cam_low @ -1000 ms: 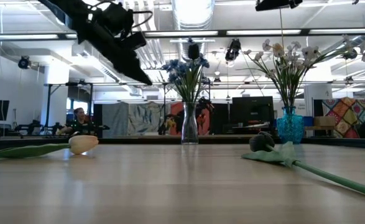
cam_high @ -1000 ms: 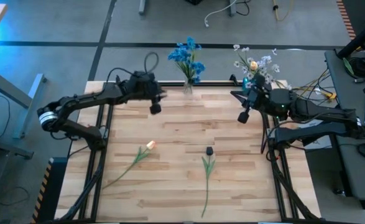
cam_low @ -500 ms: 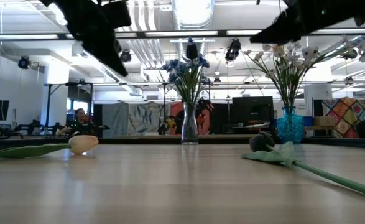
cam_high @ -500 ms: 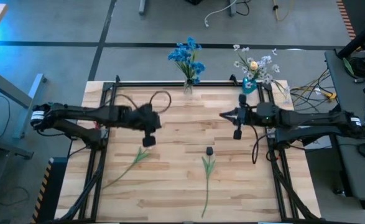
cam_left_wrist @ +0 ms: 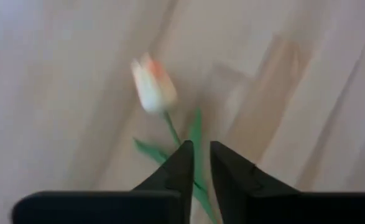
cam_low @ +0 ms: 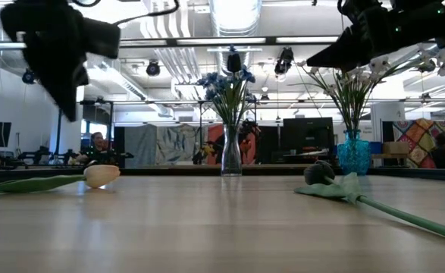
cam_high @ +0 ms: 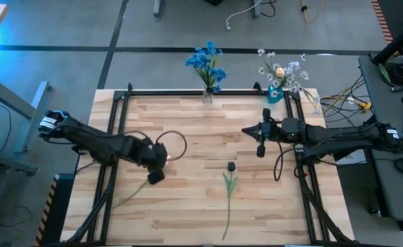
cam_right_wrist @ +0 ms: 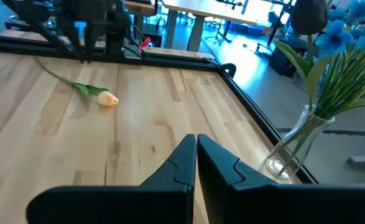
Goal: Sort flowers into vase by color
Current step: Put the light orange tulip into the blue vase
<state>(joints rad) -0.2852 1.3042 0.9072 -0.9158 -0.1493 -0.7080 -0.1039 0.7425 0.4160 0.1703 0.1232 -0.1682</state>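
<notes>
High view first: the left gripper (cam_high: 156,177) is still moving over the pale cream tulip with the thin green stem (cam_high: 165,159), which is lying flat on the light wooden slatted table (cam_high: 201,206), on its left half. Left wrist view shows the fingers (cam_left_wrist: 181,163) almost together, only a narrow slot left between them, nothing held, with the stem and a leaf seen just past the tips.

So the pick looks like the step in hand. To get it done well, the jaws would probably need to be opened wider, lined up across the stem just below the bloom, then lowered straight so the leaf isn't pinched or the flower shoved sideways.

The right gripper (cam_high: 259,147) is waiting mid-table with fingers pressed together, empty. A dark-headed flower (cam_high: 231,167) is still lying near the table's middle. The clear glass vase of blue blossoms (cam_high: 207,95) and the teal vase of white and pale flowers (cam_high: 275,93) are standing at the far edge; the pale one looks like the better match.
</notes>
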